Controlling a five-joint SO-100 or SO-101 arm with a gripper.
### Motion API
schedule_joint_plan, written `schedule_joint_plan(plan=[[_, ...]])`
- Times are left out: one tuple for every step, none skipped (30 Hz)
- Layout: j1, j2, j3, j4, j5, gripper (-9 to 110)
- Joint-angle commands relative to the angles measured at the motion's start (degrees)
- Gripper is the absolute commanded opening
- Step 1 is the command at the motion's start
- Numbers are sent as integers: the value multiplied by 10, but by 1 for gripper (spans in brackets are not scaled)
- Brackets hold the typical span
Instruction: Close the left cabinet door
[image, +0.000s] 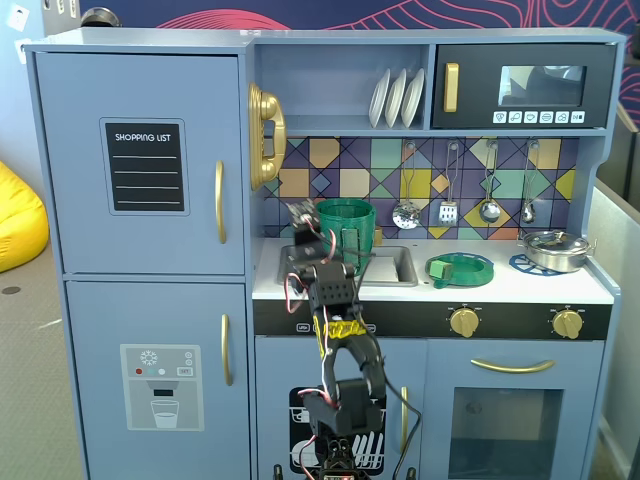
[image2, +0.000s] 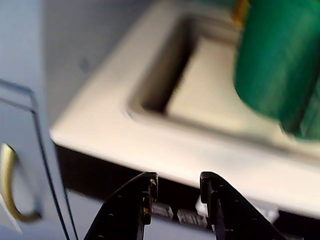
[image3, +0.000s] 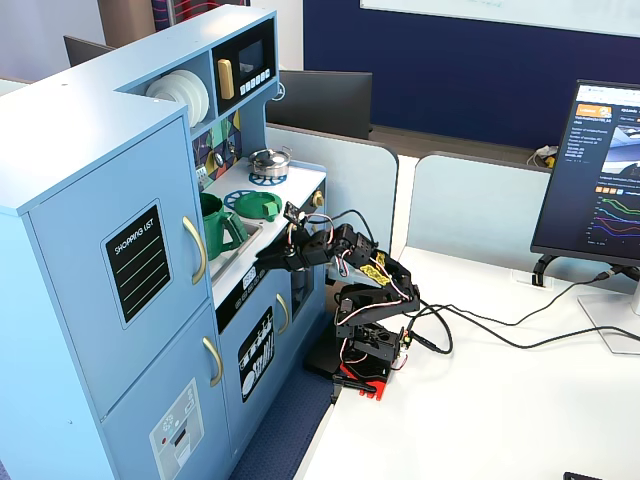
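- The tool hovers at the sink's front edge, jaws slightly apart, holding nothing.
- A green jug stands in the sink.
- Left of the sink, the door with the chalkboard sits flush in the cabinet, shut.

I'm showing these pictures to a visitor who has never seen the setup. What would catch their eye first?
Probably the pale-blue toy kitchen, with the SHOPPING LIST door shut flush at upper left in a fixed view. Next, the black arm rising before the counter, its hand open just short of the white sink. A green pitcher stands in that sink.
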Motion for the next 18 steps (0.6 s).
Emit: schedule_joint_plan(plan=[[61,64,73,33,12,0],[70,75,96,37,18,0],[78,85,120,40,25,0],[87,99,147,41,27,0],[94,113,175,41,27,0],[99,127,204,42,29,0],[105,142,232,45,33,0],[112,155,260,47,33,0],[120,164,287,50,34,0],[127,172,311,52,42,0],[135,180,333,54,51,0],[143,187,353,59,59,0],[152,195,374,63,67,0],[160,205,396,69,73,0],[163,220,415,79,81,0],[164,229,433,85,95,0],[164,229,445,95,109,0],[163,229,455,103,129,0]])
